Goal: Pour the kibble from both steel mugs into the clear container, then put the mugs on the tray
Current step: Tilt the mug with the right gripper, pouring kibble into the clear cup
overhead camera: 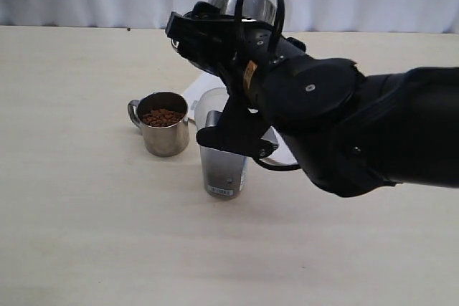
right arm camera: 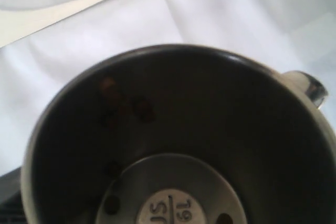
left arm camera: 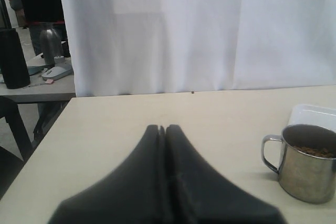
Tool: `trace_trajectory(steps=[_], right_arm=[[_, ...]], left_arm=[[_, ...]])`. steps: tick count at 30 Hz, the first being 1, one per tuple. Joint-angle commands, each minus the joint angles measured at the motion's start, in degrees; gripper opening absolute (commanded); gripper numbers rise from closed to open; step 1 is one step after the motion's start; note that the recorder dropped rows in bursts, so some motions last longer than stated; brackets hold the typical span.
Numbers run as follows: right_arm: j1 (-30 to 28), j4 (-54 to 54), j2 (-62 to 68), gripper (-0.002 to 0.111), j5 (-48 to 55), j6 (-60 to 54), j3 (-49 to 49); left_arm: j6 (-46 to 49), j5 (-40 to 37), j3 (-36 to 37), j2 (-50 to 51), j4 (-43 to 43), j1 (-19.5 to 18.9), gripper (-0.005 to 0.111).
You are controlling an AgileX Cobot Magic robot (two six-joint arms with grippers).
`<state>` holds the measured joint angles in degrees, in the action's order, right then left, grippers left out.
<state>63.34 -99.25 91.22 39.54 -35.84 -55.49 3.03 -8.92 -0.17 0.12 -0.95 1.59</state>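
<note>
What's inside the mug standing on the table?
Brown kibble, lying a little below the rim of the mug. Its steel wall hides how deep the heap goes.

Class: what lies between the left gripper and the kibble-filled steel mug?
Only bare tabletop separates left gripper and steel mug, shown in the left wrist view.

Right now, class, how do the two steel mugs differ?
The standing mug sits upright on the table; the raised mug is held in the air, tilted. The standing mug holds a heap of kibble; the raised mug is nearly empty, with only a few pellets left inside. Both are shiny steel with a loop handle.
</note>
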Motion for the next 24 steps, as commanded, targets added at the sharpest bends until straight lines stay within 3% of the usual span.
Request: trace_trajectory(steps=[1,15,21,24], right_arm=[[0.33,-0.7,-0.04,0.005,2.67,-0.4,-0.16],[2.09,-0.7,4.14,0.005,3.91,0.23,-0.14],[2.59,-0.7,5.21,0.005,7.47,-0.62,-0.14],[4.25,-0.7,5.21,0.005,14.0,-0.66,-0.25]], left_arm=[[-0.06,0.77,0.17,-0.12,0.13,0.45,0.0],[-0.06,0.77,0.17,-0.12,0.13,0.45,0.0],[-0.06,0.77,0.17,-0.12,0.13,0.45,0.0],[-0.06,0.77,0.17,-0.12,0.13,0.45,0.0]])
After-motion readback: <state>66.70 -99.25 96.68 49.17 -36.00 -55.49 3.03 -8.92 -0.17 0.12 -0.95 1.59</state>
